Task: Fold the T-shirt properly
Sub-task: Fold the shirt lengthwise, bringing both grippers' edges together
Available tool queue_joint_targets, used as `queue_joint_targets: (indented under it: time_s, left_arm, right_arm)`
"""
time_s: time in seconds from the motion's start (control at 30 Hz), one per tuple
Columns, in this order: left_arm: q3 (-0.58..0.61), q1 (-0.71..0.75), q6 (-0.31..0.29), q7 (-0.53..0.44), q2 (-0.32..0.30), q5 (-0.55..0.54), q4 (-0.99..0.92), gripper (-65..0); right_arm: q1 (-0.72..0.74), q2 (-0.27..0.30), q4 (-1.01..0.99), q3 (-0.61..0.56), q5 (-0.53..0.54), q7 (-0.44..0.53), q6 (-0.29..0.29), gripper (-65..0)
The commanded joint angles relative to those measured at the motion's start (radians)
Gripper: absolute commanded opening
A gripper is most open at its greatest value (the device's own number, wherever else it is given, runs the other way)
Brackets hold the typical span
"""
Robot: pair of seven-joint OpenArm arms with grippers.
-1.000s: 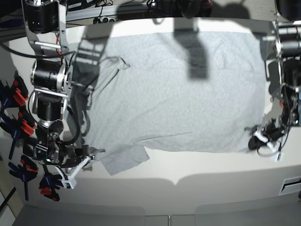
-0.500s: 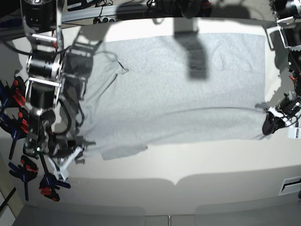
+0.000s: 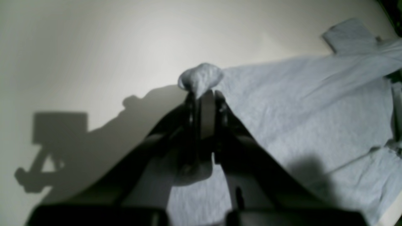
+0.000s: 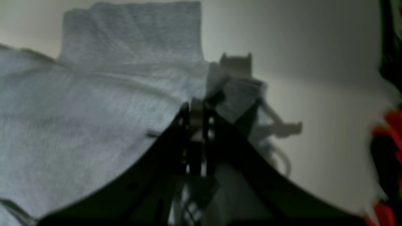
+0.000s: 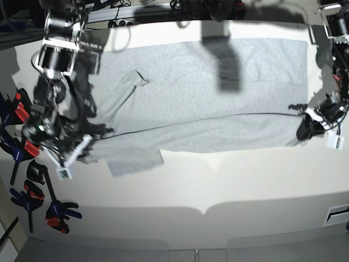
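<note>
The light grey T-shirt [image 5: 207,93] lies spread across the white table [image 5: 218,185], plain side up. Its near edge is raised into a taut line between both grippers. My left gripper [image 5: 310,129] at the right side is shut on a bunched corner of the T-shirt [image 3: 298,103], and a small wad of cloth pokes past the left gripper [image 3: 202,92] in the wrist view. My right gripper [image 5: 90,144] at the left side is shut on the other near corner. A sleeve [image 5: 133,161] droops just beside it. In the right wrist view the right gripper [image 4: 196,108] pinches the T-shirt [image 4: 94,94] below that sleeve [image 4: 132,28].
Several red-and-black spring clamps [image 5: 24,117] hang along the left table edge, and more clamps [image 5: 54,213] sit lower down; one clamp [image 4: 389,131] shows in the right wrist view. Cables and a rail [image 5: 120,13] run along the far edge.
Both grippers have risen and moved toward the far side with the T-shirt's near edge in them. That edge now hangs taut above the table, and the sleeve has been dragged along.
</note>
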Motion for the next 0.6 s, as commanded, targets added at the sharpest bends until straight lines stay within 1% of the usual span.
queue_joint_targets:
  time_s: [0.0,0.1,0.27,0.33,0.4,0.5,0.57]
  left_arm:
    - [-0.009,-0.005,-0.007,-0.017,-0.02,-0.037,0.018,-65.0]
    - [-0.009,0.029,-0.008,-0.008,-0.019,-0.068,0.018,-65.0]
    - [-0.022,0.069,-0.008,0.012,-0.013,-0.069,0.036,-65.0]
    - [-0.048,0.095,-0.008,0.031,-0.005,-0.072,0.061,-65.0]
    - [-0.088,0.134,-0.01,0.047,0.003,-0.108,0.101,-65.0]
    - [-0.15,0.2,-0.01,0.05,0.035,-0.121,0.181,-65.0]
    - [-0.17,0.235,-0.01,0.048,0.058,-0.119,0.224,-65.0]
  right_arm:
    - [0.002,0.016,0.051,0.026,0.015,0.016,-0.003,-65.0]
    - [-0.072,0.016,0.128,0.077,0.055,0.013,-0.003,-65.0]
    - [-0.164,0.016,0.176,0.134,0.058,0.003,-0.003,-65.0]
    - [-0.192,0.014,0.177,0.16,0.058,0.003,-0.003,-65.0]
    - [-0.216,0.007,0.178,0.183,0.058,0.003,-0.003,-65.0]
    - [-0.243,-0.009,0.178,0.204,0.062,0.006,-0.003,-65.0]
    - [-0.255,-0.016,0.177,0.204,0.06,0.006,-0.002,-65.0]
